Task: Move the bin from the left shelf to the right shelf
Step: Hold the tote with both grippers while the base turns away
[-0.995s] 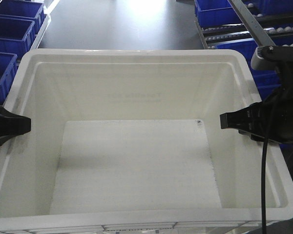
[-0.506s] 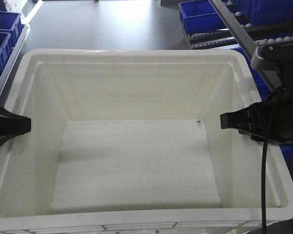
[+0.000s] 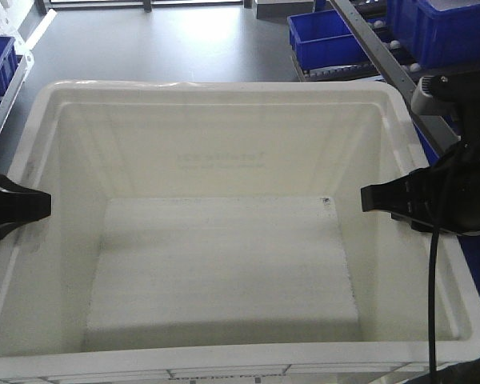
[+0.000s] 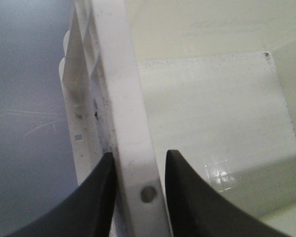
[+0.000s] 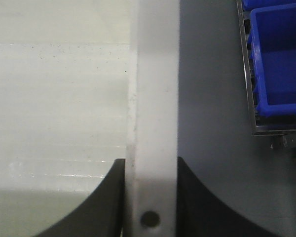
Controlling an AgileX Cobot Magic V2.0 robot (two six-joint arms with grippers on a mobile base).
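Position of the bin [image 3: 224, 136]: it fills most of the front view, with its open top toward the camera and one long wall at the far side. You can read faint reversed print [image 3: 222, 158] showing through that far wall. The bin is empty, and its own bottom is white and textured.

Left gripper [image 4: 139, 160]: the jaws are closed down to the width of the bin's left rim. One black finger [image 4: 96, 197] sits on the ribbed outer side and the other finger on the inner side. Both press against the rim.

Right gripper [image 5: 150, 163]: the jaws straddle the right rim in the same way, narrowed to the thickness of the rim. One finger is inside the bin and one is outside. A black cable [image 3: 432, 304] hangs down from this arm, across the view of the bin's right wall and near rim.

Surroundings: grey floor [image 3: 160, 40] shows beyond the far rim and beside both side walls. Blue bins [image 3: 328, 40] stand on a roller rack [image 3: 368, 48] at the upper right, well apart from the white bin. You cannot tell from these views what supports the bin from below.
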